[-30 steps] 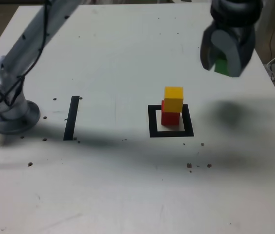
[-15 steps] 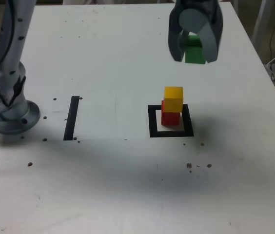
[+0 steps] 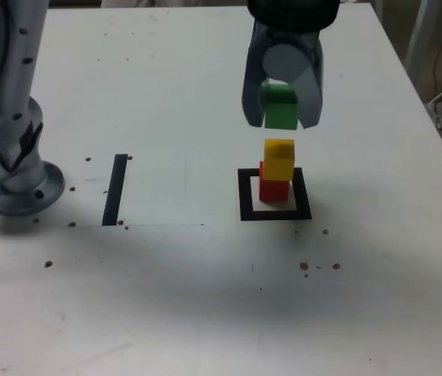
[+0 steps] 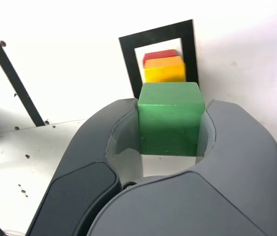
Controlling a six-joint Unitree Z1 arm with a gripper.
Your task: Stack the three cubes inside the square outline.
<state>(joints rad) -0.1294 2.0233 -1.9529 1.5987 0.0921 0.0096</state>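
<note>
- The gripper [image 3: 283, 119] is clamped on the green cube [image 3: 281, 107], one finger pressing each side.
- Compared with one second ago, gripper and green cube have moved clearly toward the exterior view's left; they now show just beyond the yellow cube [image 3: 279, 160] in that view, apart from it.
- The green cube hangs in the air, less tilted in the exterior view than before.
- The yellow cube sits on the red cube [image 3: 273, 190], unchanged.
- The red cube rests within the square outline [image 3: 246, 213], where it was.
- The arm [image 3: 17, 70] stands more upright at the exterior view's left, where earlier it slants far and right.
- The black strip [image 3: 115, 190] lies in the same spot on the table [image 3: 166, 313], left of the outline in the exterior view.
</note>
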